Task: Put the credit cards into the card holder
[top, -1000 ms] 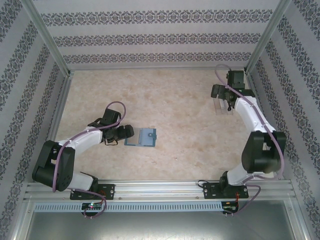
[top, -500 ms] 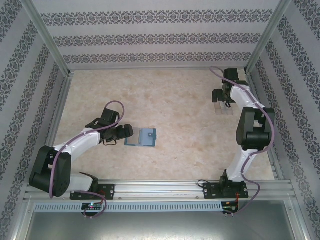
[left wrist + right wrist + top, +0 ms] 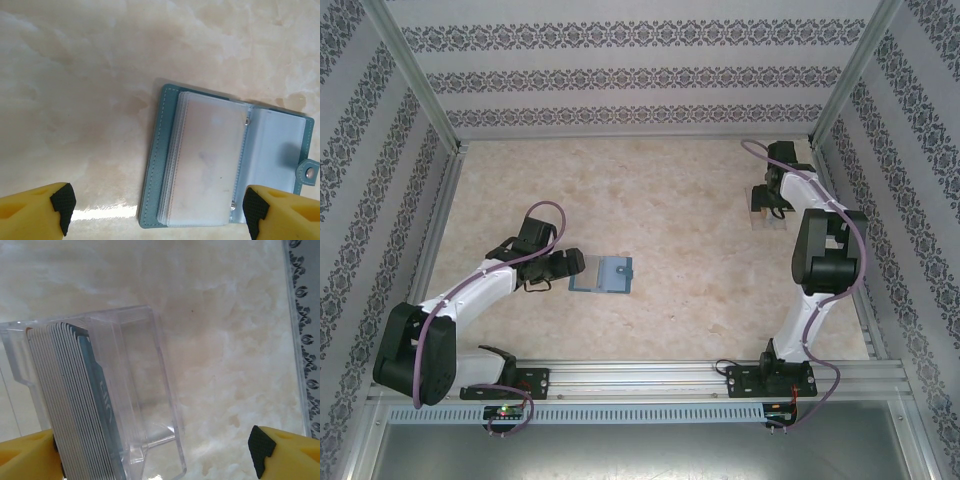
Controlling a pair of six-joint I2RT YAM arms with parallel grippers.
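Top external, left side: the left gripper (image 3: 574, 264) sits low over the table (image 3: 660, 190), just beside the left edge of the card holder (image 3: 602, 273).
Card holder place: left of the table's middle, nearer the near edge than the far one.
Card holder contents: in the left wrist view it lies open and flat, with a stack of milky clear sleeves on a ringed spine. I cannot tell whether any sleeve holds a card.
Left tool: jaws spread wide, one fingertip left of the holder and the other above it, gripping nothing.
Open room: bare table surrounds the holder, with a broad bare stretch between it and the clear stand (image 3: 766, 216).
Clear stand: near the table's far right corner, close to the right edge.
Stand contents: the credit cards (image 3: 75, 400) stand on edge, packed against its left wall.
Right tool: the right gripper (image 3: 767, 200) is spread wide astride the stand. Its left fingertip is just beside the cards; I cannot tell if they touch.
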